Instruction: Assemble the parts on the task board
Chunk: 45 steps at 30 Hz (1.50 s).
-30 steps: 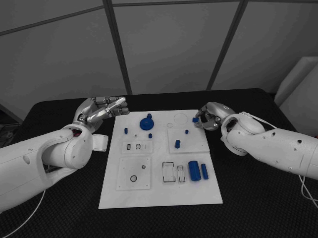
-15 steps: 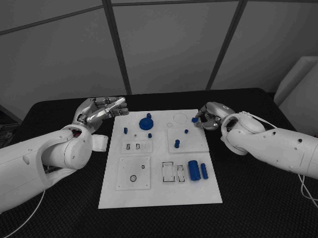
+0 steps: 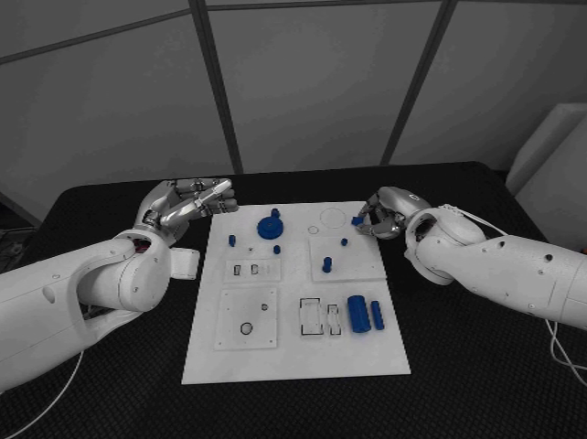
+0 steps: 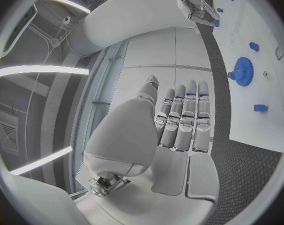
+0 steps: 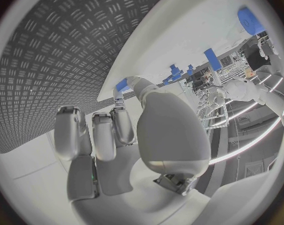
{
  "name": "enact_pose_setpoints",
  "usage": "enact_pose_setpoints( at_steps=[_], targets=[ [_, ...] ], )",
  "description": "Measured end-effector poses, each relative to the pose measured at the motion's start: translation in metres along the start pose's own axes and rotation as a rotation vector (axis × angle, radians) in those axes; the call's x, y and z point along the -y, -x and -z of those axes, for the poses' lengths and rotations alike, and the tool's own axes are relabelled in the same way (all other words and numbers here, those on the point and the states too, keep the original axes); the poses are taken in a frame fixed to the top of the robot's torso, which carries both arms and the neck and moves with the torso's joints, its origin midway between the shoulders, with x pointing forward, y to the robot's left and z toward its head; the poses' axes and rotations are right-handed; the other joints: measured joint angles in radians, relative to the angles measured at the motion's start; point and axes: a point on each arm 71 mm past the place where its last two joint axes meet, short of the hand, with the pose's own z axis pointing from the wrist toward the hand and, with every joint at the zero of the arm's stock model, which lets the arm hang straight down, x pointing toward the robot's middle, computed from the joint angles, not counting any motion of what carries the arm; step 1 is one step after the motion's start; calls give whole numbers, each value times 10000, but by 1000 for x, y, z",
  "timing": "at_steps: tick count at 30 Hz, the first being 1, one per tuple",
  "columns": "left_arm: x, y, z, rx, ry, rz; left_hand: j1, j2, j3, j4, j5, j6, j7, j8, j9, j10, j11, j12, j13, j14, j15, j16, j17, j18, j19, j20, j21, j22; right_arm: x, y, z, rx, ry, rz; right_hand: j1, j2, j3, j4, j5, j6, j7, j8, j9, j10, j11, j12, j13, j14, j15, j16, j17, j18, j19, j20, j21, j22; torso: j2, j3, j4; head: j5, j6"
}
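Observation:
The white task board point(image 3: 298, 352) lies in the middle of the black table. A blue gear point(image 3: 270, 227) stands near its far edge, with small blue pegs point(image 3: 328, 265) around it. A blue cylinder point(image 3: 357, 314) and a blue bar point(image 3: 377, 315) lie at the board's right side. My right hand point(image 3: 386, 219) hovers at the board's far right corner and pinches a small blue part point(image 5: 121, 85) between thumb and finger. Held up beside the far left corner, my left hand point(image 3: 188, 206) has straight fingers point(image 4: 182, 120) and holds nothing.
The board has several empty slots and holes, among them rectangular ones point(image 3: 320, 317) beside the cylinder and a round one point(image 3: 248, 328) at the near left. Black table point(image 3: 478, 366) surrounds the board. A grey panelled wall stands behind.
My right hand has shifted very slightly at the far right corner, still pinching the small part. The left hand has not moved.

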Motion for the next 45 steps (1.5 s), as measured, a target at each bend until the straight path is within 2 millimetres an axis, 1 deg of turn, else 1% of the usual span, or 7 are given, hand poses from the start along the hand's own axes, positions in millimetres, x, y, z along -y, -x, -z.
enact_pose_setpoints(
  at_steps=[7, 31, 32, 33, 34, 36, 45],
  targets=[
    [0, 0, 0, 6, 13, -11, 0, 0, 29, -29, 0, -38, 38, 0, 0, 0, 0, 0, 0, 0, 0, 0, -1, 0, 0, 0, 0, 0, -1, 0, 0, 115, -28, -70, 173, 173, 364, -172, -383, 190, -60, 78, 2, 74, -74, 0, 0, -28, -27, 0, -1, 0, 69, -70, 42, 0, 0, 0, 6, 10, 1],
    [0, -2, 2, -441, 108, -299, -81, 81, 82, -82, 0, 125, 20, 0, 0, 310, -95, 0, 16, 610, -181, 273, 209, -11, 257, -146, 310, 100, -37, 20, 18, 569, 1131, -404, 181, 257, 647, -286, -30, 334, -26, 172, 23, 124, -125, 47, 0, -1, -74, 56, -2, 0, 219, -141, 166, 0, -15, -17, -8, 71, 70],
    [0, -3, 2, -492, 115, -329, -81, 81, 82, -82, 0, 128, 17, 0, 0, 365, -111, 0, 22, 687, -186, 334, 239, -645, 293, -183, 363, 118, -40, 22, 19, 601, 1217, -420, 177, 261, 647, -286, -17, 334, -27, 172, 23, 125, -125, 47, 0, -1, -73, 56, -2, -1, 254, -176, 166, 0, -15, -17, -9, 74, 75],
    [0, -3, 2, -543, 126, -362, -81, 81, 82, -82, 0, 149, -4, 0, 0, 404, -149, 0, 22, 756, -220, 389, 262, -760, 310, -199, 412, 135, -43, 24, 19, 631, 1301, -435, 176, 262, 647, -286, -5, 335, -27, 172, 23, 124, -125, 47, 0, -1, -73, 56, -2, 1, 252, -174, 165, 0, -15, -18, -10, 75, 79],
    [0, -4, 2, -588, 135, -396, -81, 81, 82, -82, 0, 164, -19, 0, 0, 471, -145, 0, 22, 791, -253, 430, 286, -753, 362, -214, 452, 148, -46, 26, 19, 661, 1370, -448, 145, 283, 647, -286, -5, 336, -28, 171, 23, 145, -145, 47, 0, -1, -73, 56, -3, 0, 252, -174, 204, 0, -15, -18, -11, 76, 82],
    [0, -4, 2, -684, 159, -484, -110, 110, 82, -82, 0, 183, -38, 0, 0, 522, -166, 0, 32, 825, -287, 484, 326, -134, 402, -220, 486, 171, -53, 31, 20, 723, 1539, -469, 57, 268, 664, -269, -4, 337, -29, 170, 23, 161, -161, 47, 0, -1, -73, 56, -2, 0, 251, -174, 204, 0, -19, -18, -12, 82, 95],
    [-1, -6, 2, -1045, 300, -938, -308, 120, 26, -26, 0, 327, -182, 0, 0, 942, -326, 0, 71, 1522, -519, 1276, 754, -141, 883, -488, 1009, 409, -86, 34, 28, 530, 2324, -658, -38, 256, 658, -242, -5, 347, -40, 163, 24, 161, -161, 47, 0, -38, -109, 56, -3, -1, 323, -174, 242, 0, -51, -37, -7, 190, 99]
  ],
)
